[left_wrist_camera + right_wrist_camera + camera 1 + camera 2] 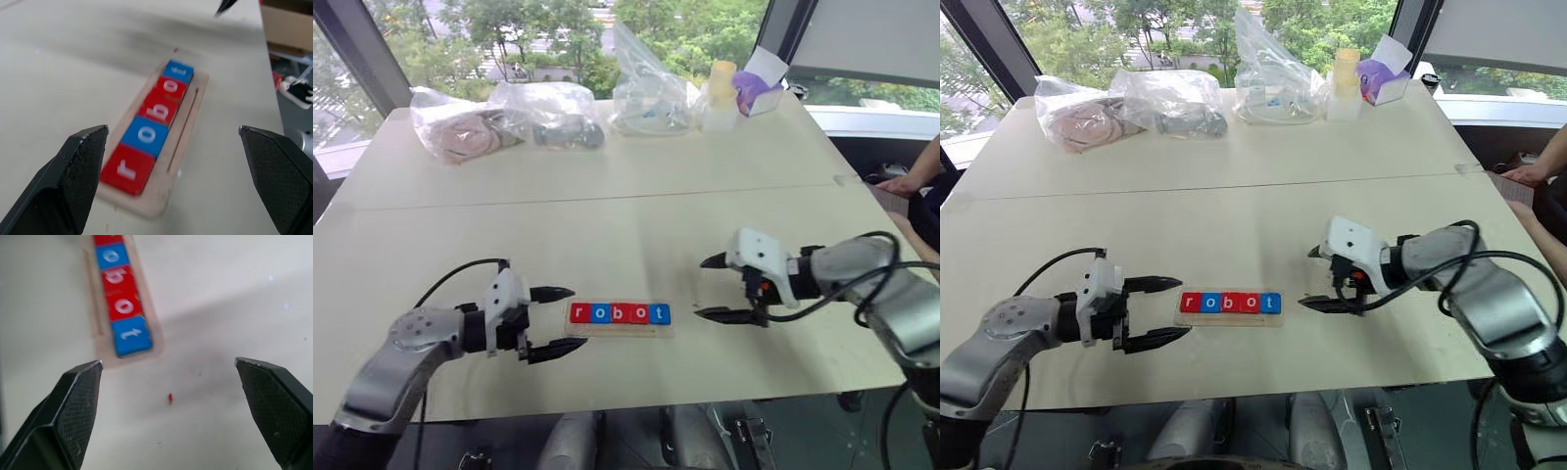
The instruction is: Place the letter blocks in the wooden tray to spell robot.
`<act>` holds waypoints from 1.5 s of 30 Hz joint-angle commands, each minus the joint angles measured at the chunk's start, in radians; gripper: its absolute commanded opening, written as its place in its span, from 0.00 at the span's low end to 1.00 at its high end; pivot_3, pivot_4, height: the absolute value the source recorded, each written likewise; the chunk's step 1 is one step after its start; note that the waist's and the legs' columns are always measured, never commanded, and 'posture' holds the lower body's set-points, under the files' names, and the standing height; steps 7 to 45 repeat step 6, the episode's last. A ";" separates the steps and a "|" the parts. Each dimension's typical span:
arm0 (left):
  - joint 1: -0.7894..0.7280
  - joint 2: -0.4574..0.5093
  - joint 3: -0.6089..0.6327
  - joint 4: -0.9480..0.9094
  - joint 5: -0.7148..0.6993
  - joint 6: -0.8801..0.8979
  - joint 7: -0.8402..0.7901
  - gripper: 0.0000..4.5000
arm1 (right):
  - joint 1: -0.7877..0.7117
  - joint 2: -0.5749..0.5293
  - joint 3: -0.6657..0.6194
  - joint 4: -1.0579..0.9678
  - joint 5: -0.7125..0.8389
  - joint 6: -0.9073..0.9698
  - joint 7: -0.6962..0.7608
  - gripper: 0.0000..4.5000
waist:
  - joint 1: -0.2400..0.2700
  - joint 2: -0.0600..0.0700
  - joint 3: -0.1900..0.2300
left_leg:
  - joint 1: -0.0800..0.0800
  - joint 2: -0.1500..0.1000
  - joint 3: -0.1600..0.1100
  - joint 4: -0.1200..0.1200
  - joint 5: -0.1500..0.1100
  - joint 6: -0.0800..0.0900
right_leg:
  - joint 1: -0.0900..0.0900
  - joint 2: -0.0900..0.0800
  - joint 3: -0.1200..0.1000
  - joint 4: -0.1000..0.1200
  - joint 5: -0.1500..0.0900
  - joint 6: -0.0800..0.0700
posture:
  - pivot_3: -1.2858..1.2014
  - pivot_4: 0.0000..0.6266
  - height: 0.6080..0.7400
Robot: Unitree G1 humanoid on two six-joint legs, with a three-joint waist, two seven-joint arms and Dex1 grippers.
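The wooden tray [619,329] lies near the table's front edge, holding the letter blocks [620,313] in a row that reads r, o, b, o, t: red, blue, red, red, blue. My left gripper [558,320] is open just left of the tray's r end, its fingers pointing at it, nothing between them. My right gripper [715,288] is open to the right of the t end, a short way off and raised above the table. In the left wrist view the tray [188,132] and blocks [153,126] lie ahead of the open fingers [80,166].
Several clear plastic bags [509,117] lie along the table's far edge, with a bottle [720,93] and a purple-and-white box [759,88] at the far right. A person's hand [901,184] rests by the table's right edge. A small red speck [169,397] lies by the tray's t end.
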 commanded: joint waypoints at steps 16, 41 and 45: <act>-0.003 0.033 0.069 -0.082 -0.065 0.051 0.009 1.00 | 0.105 -0.065 -0.141 -0.127 0.122 0.028 0.001 0.99 | 0.009 0.000 0.000 | 0.000 0.000 0.001 0.000 0.000 0.000 | 0.000 0.000 0.000 -0.001 0.000 0.000 | 0.52 0.24 1.00; -0.003 0.033 0.069 -0.082 -0.065 0.051 0.009 1.00 | 0.105 -0.065 -0.141 -0.127 0.122 0.028 0.001 0.99 | 0.009 0.000 0.000 | 0.000 0.000 0.001 0.000 0.000 0.000 | 0.000 0.000 0.000 -0.001 0.000 0.000 | 0.52 0.24 1.00; -0.003 0.033 0.069 -0.082 -0.065 0.051 0.009 1.00 | 0.105 -0.065 -0.141 -0.127 0.122 0.028 0.001 0.99 | 0.009 0.000 0.000 | 0.000 0.000 0.001 0.000 0.000 0.000 | 0.000 0.000 0.000 -0.001 0.000 0.000 | 0.52 0.24 1.00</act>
